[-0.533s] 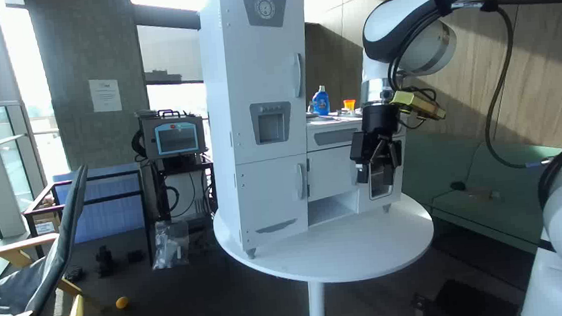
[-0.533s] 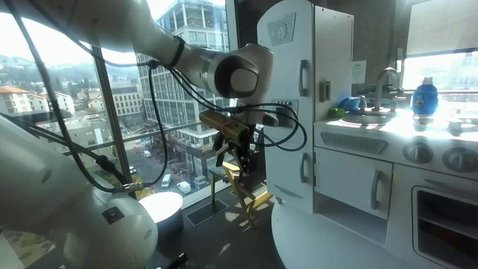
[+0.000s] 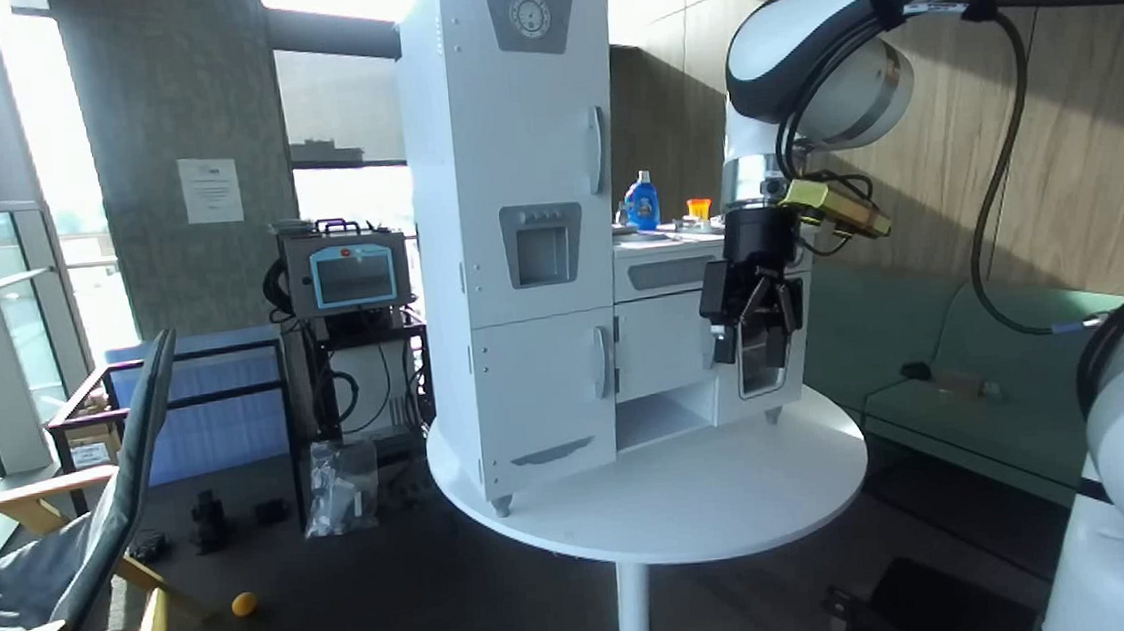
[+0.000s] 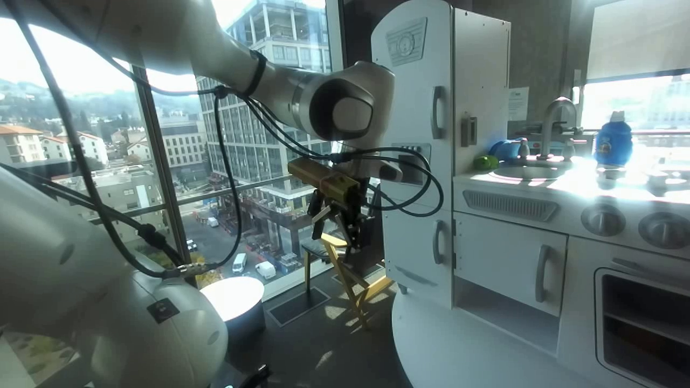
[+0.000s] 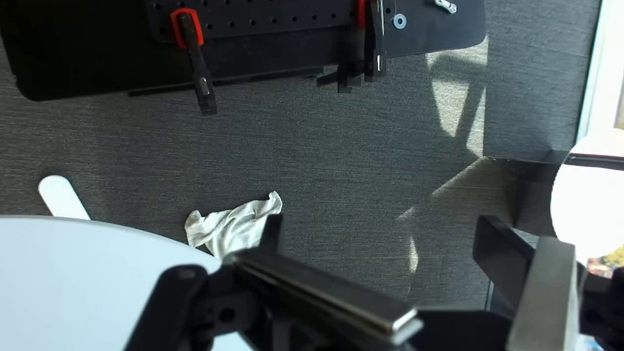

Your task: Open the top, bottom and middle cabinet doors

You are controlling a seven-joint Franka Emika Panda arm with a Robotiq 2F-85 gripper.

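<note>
While the top cabinet door (image 3: 522,128), bearing a grey dispenser panel (image 3: 543,249), stands long axis vertical, the shorter bottom cabinet door (image 3: 543,397) sits below, the squarish middle cabinet door (image 4: 504,261) beside that; all flat, white, closed, facing outward above the round table (image 3: 697,505). The gripper (image 3: 751,343) hangs apart, empty, jaws spread wide.

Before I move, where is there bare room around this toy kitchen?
Bare: the round table between the toy kitchen and the curved rim; seemingly also the niche below the small door. Crowded: the counter, around sink and blue bottle.
</note>
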